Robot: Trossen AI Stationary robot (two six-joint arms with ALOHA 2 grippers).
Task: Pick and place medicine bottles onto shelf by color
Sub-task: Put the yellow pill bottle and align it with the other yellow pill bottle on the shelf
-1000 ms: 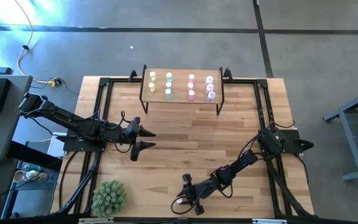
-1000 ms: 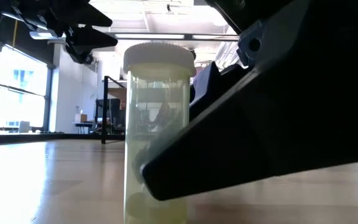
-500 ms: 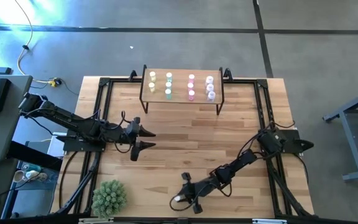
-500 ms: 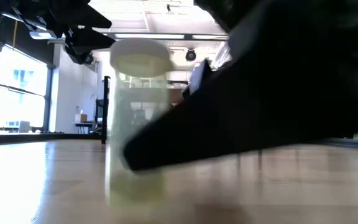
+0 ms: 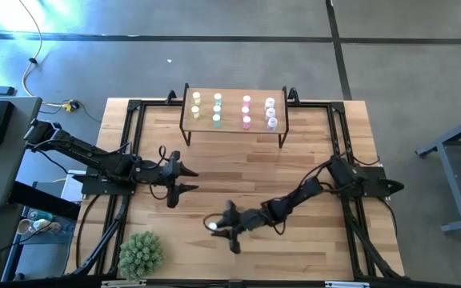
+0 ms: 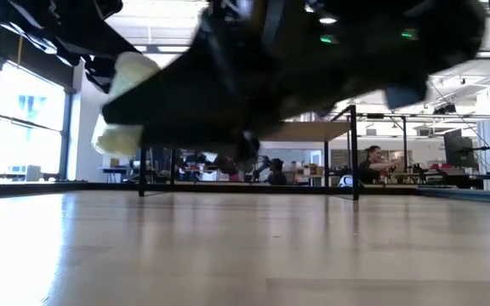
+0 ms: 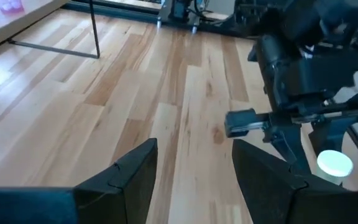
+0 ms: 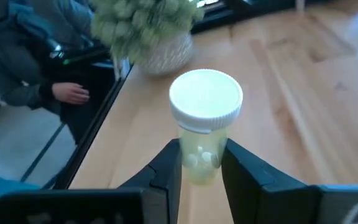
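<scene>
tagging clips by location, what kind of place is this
Probably a robotics lab or open workshop, not a home. A wood table with two arms sits on bare concrete floor; the low view shows a big hall with ceiling lights, workbenches and a seated person.

Bare desk (image 5: 246,172) lies open before the shelf (image 5: 232,128); the left pincer (image 5: 190,179) hangs beside that gap.

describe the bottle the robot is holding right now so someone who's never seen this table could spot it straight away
Start at the wood table, whose far edge carries a small shelf of bottles. Toward the near edge, the right gripper is shut on a yellow bottle with a white cap, lifted clear of the tabletop. It is the only bottle off the shelf.
</scene>
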